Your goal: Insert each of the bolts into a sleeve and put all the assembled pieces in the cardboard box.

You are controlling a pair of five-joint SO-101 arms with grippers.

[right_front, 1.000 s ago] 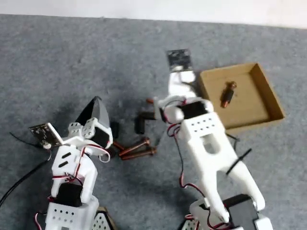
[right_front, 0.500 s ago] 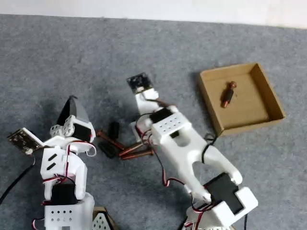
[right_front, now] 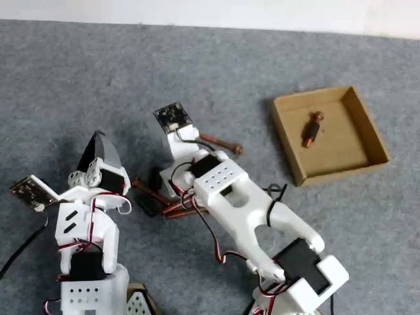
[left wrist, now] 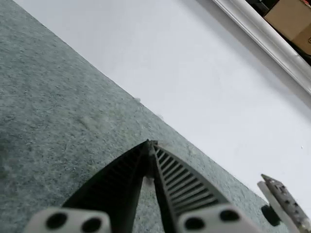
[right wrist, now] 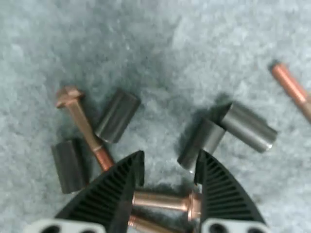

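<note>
Over bolts [right wrist: 160,200] | R end effector [right wrist: 170,158] came from box [right_front: 287,141], open, empty | L end effector [left wrist: 150,145] looks shut

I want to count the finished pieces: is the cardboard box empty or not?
Not empty: the cardboard box holds one bolt inside a sleeve, lying flat.

Left gripper [left wrist: 151,144] pointing low over grey carpet [left wrist: 48,111], black ribbed fingers [left wrist: 180,179] meeting at tips, white wall [left wrist: 194,73] far behind, white moulding [left wrist: 262,39], circuit board [left wrist: 285,200] corner.
</note>
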